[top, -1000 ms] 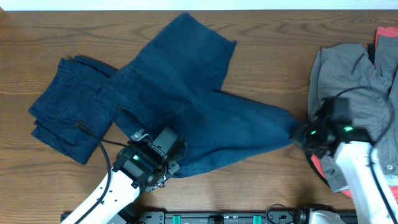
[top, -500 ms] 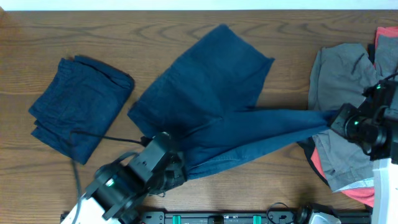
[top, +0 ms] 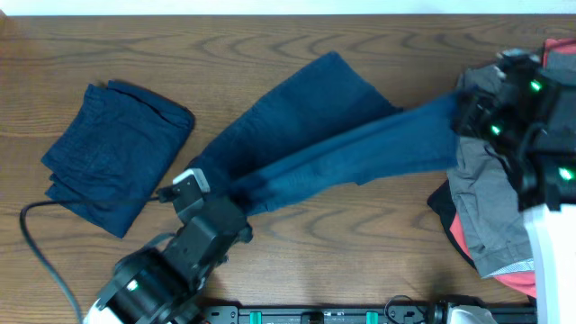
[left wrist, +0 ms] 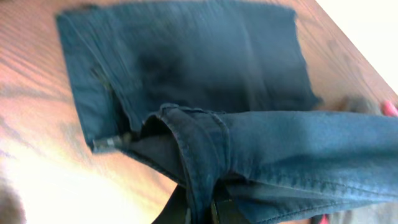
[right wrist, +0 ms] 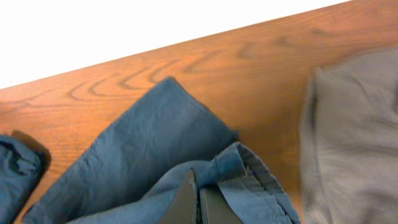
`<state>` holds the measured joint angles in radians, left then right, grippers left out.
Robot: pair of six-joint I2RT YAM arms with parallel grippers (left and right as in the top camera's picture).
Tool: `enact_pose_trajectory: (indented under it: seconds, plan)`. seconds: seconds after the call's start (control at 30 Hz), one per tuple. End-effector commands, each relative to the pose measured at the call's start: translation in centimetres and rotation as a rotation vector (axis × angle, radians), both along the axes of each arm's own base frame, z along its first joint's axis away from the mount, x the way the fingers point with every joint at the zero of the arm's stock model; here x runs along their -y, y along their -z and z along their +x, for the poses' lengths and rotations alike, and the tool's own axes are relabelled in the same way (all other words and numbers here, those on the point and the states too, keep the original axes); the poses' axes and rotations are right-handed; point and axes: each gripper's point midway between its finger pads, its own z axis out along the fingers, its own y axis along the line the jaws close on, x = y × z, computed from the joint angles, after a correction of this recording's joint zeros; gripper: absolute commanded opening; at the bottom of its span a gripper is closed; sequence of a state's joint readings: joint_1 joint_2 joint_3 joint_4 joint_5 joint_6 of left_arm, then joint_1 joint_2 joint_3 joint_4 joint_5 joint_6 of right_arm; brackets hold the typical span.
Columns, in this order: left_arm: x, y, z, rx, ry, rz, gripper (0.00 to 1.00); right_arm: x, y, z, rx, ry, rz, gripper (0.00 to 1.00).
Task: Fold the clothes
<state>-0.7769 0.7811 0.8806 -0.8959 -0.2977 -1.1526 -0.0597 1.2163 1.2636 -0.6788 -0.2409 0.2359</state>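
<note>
Pulled up and rightward in the last second, the navy trousers [top: 333,135] stretch across the table [top: 270,45] between your left gripper [left wrist: 199,211] and right gripper [right wrist: 198,202], both clamped on denim; keep tension even so edges align.

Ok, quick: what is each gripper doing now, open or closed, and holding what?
Left gripper: closed on one end of the unfolded blue garment.
Right gripper: closed on the other end of the same garment.
</note>
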Motion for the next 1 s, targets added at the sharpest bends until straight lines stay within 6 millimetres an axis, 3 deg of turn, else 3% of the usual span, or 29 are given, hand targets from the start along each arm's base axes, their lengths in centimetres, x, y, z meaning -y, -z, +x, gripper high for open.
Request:
enact_pose_trajectory:
  seconds: [0.0, 0.3, 0.53, 0.83, 0.9, 0.93, 0.97]
  plan:
    - [-3.2, 0.3, 2.1, 0.058, -0.183, 0.152, 0.06, 0.1, 0.5, 3.0, 0.026, 0.023, -0.080, 0.01]
    - [-6.1, 4.8, 6.0, -0.079, -0.445, 0.221, 0.06, -3.7, 5.0, 10.6, 0.070, -0.056, -0.077, 0.01]
    - [-7.2, 8.1, 10.8, -0.152, -0.391, 0.203, 0.06, -6.7, 7.4, 14.4, 0.138, -0.106, -0.070, 0.01]
    - [-11.9, 12.9, 11.8, -0.330, -0.533, 0.096, 0.06, -9.7, 10.7, 17.6, 0.203, -0.151, -0.061, 0.01]
    - [-12.1, 13.6, 12.0, -0.352, -0.539, 0.068, 0.07, -10.4, 12.1, 18.1, 0.196, -0.158, -0.053, 0.15]
    - [-12.1, 13.9, 12.0, -0.360, -0.539, 0.058, 0.11, -10.7, 12.8, 18.2, 0.186, -0.157, -0.044, 0.27]
    - [-12.0, 14.2, 12.0, -0.370, -0.535, 0.051, 0.17, -11.1, 13.6, 18.3, 0.172, -0.161, -0.039, 0.47]
